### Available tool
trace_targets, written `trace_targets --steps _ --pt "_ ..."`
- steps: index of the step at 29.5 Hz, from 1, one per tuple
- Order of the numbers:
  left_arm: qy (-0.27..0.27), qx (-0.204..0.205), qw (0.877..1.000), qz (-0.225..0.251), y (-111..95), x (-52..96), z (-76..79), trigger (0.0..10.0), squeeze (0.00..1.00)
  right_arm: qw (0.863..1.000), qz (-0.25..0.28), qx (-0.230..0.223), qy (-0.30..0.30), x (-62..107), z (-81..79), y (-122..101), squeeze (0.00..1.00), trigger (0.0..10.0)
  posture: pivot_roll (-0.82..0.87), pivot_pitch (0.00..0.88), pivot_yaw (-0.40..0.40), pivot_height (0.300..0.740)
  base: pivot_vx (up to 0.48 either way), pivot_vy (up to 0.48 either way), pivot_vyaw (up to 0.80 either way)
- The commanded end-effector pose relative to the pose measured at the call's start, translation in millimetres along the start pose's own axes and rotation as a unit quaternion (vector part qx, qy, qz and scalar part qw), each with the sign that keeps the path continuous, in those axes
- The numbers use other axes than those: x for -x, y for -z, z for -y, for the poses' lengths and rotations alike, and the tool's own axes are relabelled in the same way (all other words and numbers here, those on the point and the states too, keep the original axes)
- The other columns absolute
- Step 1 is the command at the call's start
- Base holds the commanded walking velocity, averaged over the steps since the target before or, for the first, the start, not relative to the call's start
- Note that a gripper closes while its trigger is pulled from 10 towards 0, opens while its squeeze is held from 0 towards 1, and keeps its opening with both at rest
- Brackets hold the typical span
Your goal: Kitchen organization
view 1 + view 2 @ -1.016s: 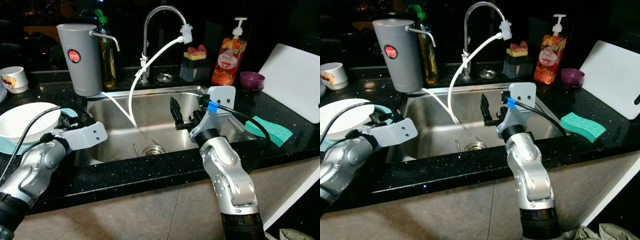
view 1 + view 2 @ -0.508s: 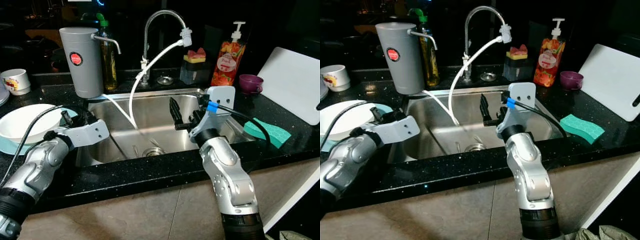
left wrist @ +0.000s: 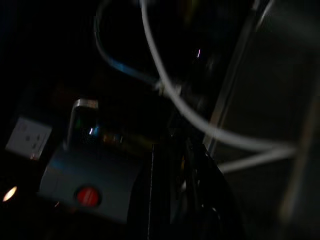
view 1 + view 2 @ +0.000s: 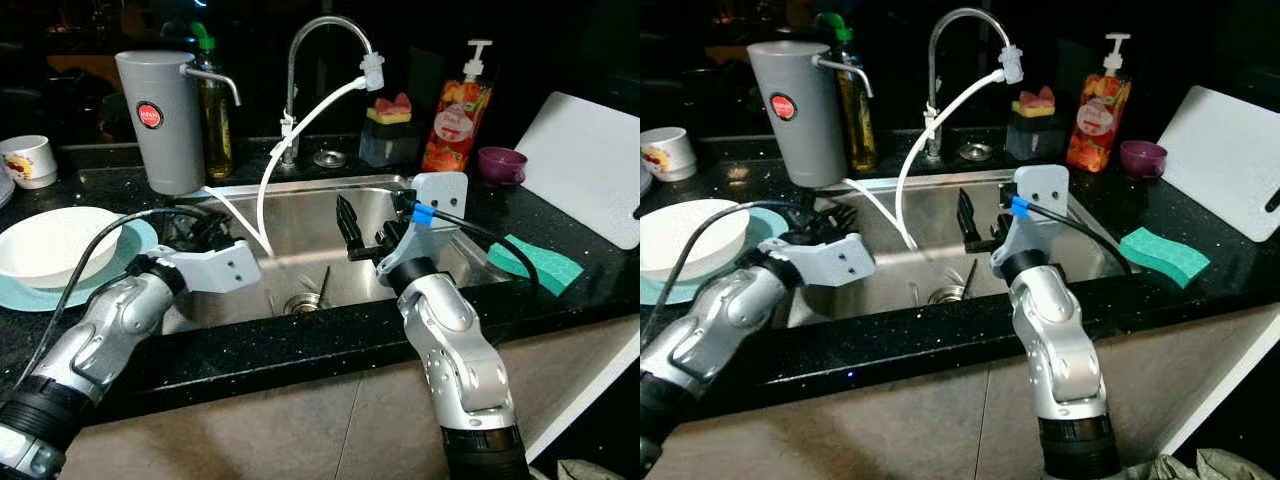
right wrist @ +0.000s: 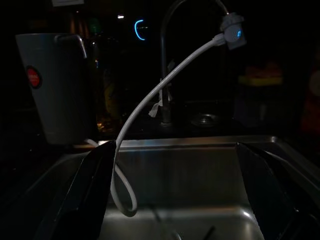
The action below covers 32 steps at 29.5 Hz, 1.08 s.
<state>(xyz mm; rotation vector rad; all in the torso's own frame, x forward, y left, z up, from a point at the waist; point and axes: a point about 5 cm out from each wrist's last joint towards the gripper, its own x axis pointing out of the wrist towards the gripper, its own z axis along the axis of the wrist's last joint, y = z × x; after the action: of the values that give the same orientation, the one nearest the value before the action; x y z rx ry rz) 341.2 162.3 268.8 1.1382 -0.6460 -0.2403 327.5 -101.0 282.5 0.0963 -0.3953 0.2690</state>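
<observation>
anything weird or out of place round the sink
A white hose is clipped to the faucet spout and dips into the sink on its way to the gray canister. A utensil lies by the drain. Nothing looks spilled or broken.

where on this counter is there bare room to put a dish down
Bare counter lies between the purple cup and the green sponge, and in front of the white cutting board. It is crowded behind the sink: gray canister, faucet, soap bottle.
</observation>
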Motion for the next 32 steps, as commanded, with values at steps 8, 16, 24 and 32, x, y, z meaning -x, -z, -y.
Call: trace_targets --steps 8,16,24,32 --pt "-0.013 0.180 0.984 0.005 -14 0.8 10.1 10.0 0.50 1.000 -0.002 -0.007 -0.001 -0.9 -0.5 1 0.00 10.0 0.11 0.116 -0.055 0.740 0.000 0.000 0.00" --pt "-0.007 0.164 0.986 -0.004 -14 6.0 18.0 10.0 0.61 1.000 -0.003 -0.008 -0.001 -0.5 -0.4 1 0.00 10.0 0.11 0.118 -0.058 0.740 0.000 0.000 0.00" --pt "-0.078 0.234 0.968 -0.039 -17 15.9 17.7 10.0 0.00 1.000 -0.002 -0.009 0.001 3.5 -2.9 2 0.00 10.0 0.11 0.120 -0.058 0.740 0.000 0.000 0.00" --pt "-0.169 0.406 0.891 -0.109 -12 32.0 18.4 10.0 0.00 1.000 -0.006 0.002 0.003 12.3 -7.9 7 0.00 10.0 0.11 0.128 -0.064 0.740 0.000 0.000 0.00"
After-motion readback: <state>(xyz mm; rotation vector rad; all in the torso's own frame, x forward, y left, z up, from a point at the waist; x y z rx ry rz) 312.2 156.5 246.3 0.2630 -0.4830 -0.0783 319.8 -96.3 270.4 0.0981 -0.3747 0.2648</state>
